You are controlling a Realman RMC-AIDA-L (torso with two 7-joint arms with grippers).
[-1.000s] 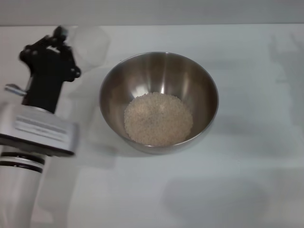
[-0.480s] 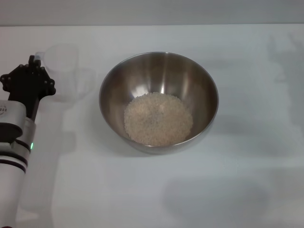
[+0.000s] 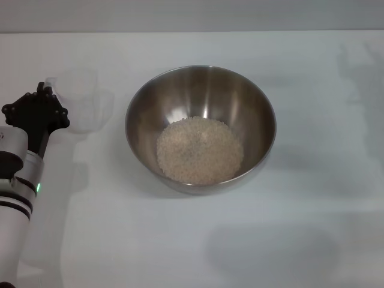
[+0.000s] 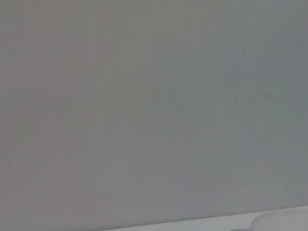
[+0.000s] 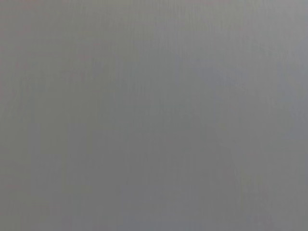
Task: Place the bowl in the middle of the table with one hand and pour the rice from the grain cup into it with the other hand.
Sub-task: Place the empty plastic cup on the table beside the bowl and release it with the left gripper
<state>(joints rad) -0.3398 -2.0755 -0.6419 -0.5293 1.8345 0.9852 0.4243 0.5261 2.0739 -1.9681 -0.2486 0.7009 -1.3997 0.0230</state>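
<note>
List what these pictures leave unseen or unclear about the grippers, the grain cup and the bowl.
- Left gripper, head view: its black body partly covers the fingers, but they are shut on the grain cup.
- Right gripper: in no view; the right wrist view is blank grey.
- Grain cup: clear on the white table, its outline faint; leftover grains cannot be judged.
- Bowl floor: buried under the rice.

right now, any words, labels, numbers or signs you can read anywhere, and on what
None can be read.
The grain cup: no markings can be made out.
The bowl, rice and table: no text.
The left arm shows a green light only.
Both wrist views show nothing legible.
</note>
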